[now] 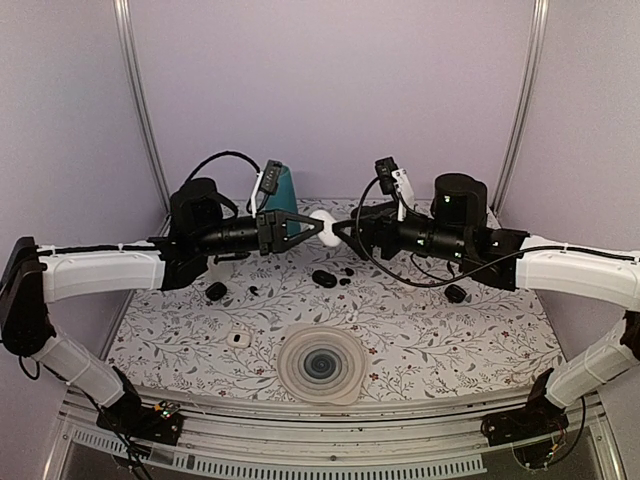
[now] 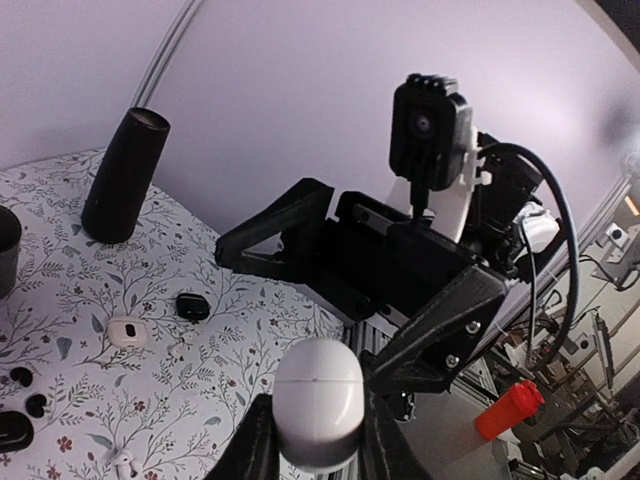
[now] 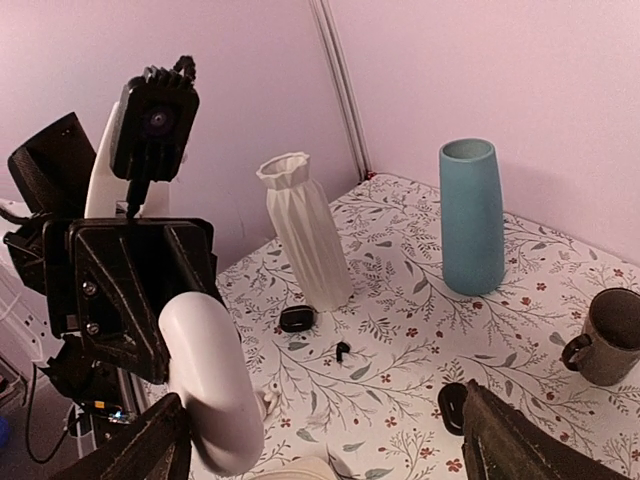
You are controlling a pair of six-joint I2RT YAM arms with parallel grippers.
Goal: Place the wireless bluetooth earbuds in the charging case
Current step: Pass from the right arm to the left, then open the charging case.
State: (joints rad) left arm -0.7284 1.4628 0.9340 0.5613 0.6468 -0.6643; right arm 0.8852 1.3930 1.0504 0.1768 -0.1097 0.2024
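While the left gripper [image 1: 314, 226] pinches the white charging case [image 1: 323, 218] up in the air over the middle of the table [image 1: 440, 345], the right gripper [image 1: 343, 233] faces it nose to nose, jaws spread wide, holding nothing. From above that's about all you get: the case is a small white blob between two black arms.

Left wrist camera, much better! The case is egg-shaped, closed along a thin seam, clamped at its lower end between the left fingers [image 2: 250, 445]. The right gripper's two black fingers fan apart beyond it. Down on the flowered cloth this view picks out two black earbuds [image 2: 37, 404] at the left edge, a white earbud [image 2: 122, 462] at the bottom, a small white case [image 2: 128, 332] and a black case [image 2: 192, 305] beside it.

Right wrist camera gives the far side: a white ribbed vase [image 3: 305, 230], a teal vase [image 3: 470, 215], a grey mug [image 3: 610, 335], neither vase in the left wrist view. A lone black earbud [image 3: 342, 350] lies on the table in front of the ribbed vase.
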